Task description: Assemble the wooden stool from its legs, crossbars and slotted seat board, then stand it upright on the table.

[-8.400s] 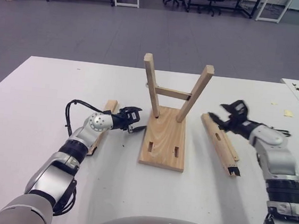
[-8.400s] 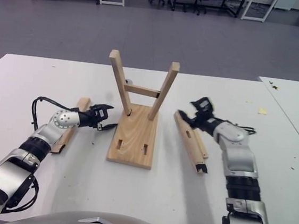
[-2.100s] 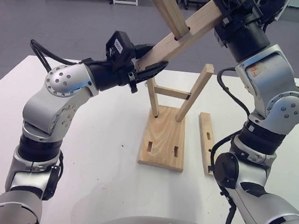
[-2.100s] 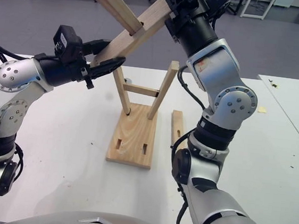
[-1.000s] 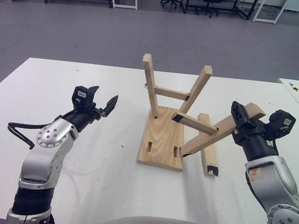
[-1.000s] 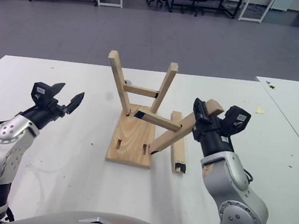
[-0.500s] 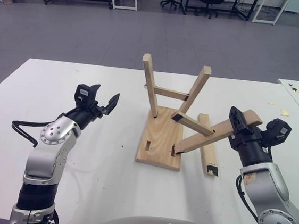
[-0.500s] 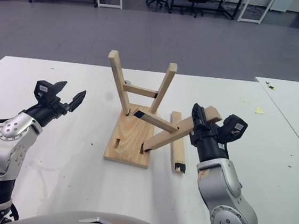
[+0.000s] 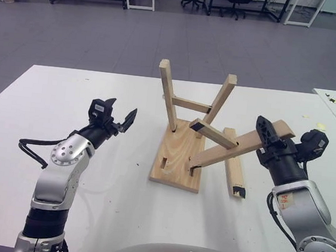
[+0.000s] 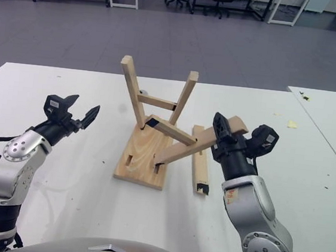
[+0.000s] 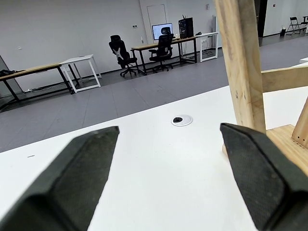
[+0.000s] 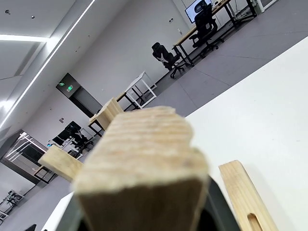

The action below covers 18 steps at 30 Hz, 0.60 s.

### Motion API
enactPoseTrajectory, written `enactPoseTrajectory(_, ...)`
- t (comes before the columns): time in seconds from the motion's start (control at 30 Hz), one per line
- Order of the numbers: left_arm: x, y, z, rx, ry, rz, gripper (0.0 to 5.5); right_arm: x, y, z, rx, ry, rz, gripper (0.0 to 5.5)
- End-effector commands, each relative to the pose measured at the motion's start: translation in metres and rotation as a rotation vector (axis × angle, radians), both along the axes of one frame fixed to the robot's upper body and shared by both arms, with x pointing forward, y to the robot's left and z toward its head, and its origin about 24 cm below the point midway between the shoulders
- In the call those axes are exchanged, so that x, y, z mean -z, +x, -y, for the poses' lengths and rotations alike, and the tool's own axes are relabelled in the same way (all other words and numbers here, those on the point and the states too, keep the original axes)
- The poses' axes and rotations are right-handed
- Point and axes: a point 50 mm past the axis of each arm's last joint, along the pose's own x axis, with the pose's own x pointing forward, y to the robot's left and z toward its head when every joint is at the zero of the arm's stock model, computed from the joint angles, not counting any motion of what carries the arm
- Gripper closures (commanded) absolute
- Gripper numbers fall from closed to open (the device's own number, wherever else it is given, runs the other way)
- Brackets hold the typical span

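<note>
find seat board (image 9: 177,154) lying flat on the white table (image 9: 57,90), about mid-table, slotted face up. note far left leg (image 9: 166,96) and far right leg (image 9: 219,104) standing in its far slots, splaying slightly apart toward the top, joined by a crossbar (image 9: 192,104) roughly halfway up.

see right gripper (image 9: 267,138) to the right of the board and above the table, clamped on the upper end of a third leg (image 9: 231,152). log that leg slanting down and leftward to the board, lower end at the near right slot (image 9: 191,167); cannot tell whether seated in the slot or only resting at it. note second crossbar (image 9: 214,135) fixed partway along the third leg, sticking up and to the left over the board, dark free end in the air, well apart from it.

find fourth leg (image 9: 234,163) lying flat on the table just right of the board, beneath the slanted third leg, a slot showing in its upper face.

see left gripper (image 9: 119,113) above the table top, left of the board and well apart from it, fingers (image 11: 91,168) spread wide. through the gap in the left wrist view, pick out table top, a round cap (image 11: 182,120) set in it, and the far left leg.
</note>
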Motion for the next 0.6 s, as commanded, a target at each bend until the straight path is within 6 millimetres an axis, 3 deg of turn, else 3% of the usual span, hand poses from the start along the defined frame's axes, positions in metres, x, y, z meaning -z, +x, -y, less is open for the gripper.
enactPoseTrajectory(0.03, 0.002, -0.001, -0.001, -0.002, 0.025, -0.005, 1.63, 0.01, -0.005, -0.001, 0.006, -0.053, -0.079, 4.47)
enactPoseTrajectory(0.23, 0.003, -0.002, 0.0, 0.001, 0.032, -0.01, 1.63, 0.017, -0.007, 0.005, 0.102, -0.249, -0.11, 4.47)
enactPoseTrajectory(0.4, 0.004, -0.005, 0.004, 0.0, 0.02, -0.014, 1.63, 0.011, 0.002, 0.012, 0.131, -0.385, -0.041, 4.46)
enactPoseTrajectory(0.6, 0.004, -0.005, 0.011, 0.01, 0.012, -0.014, 1.63, 0.014, 0.008, -0.009, 0.012, -0.505, 0.023, 4.47)
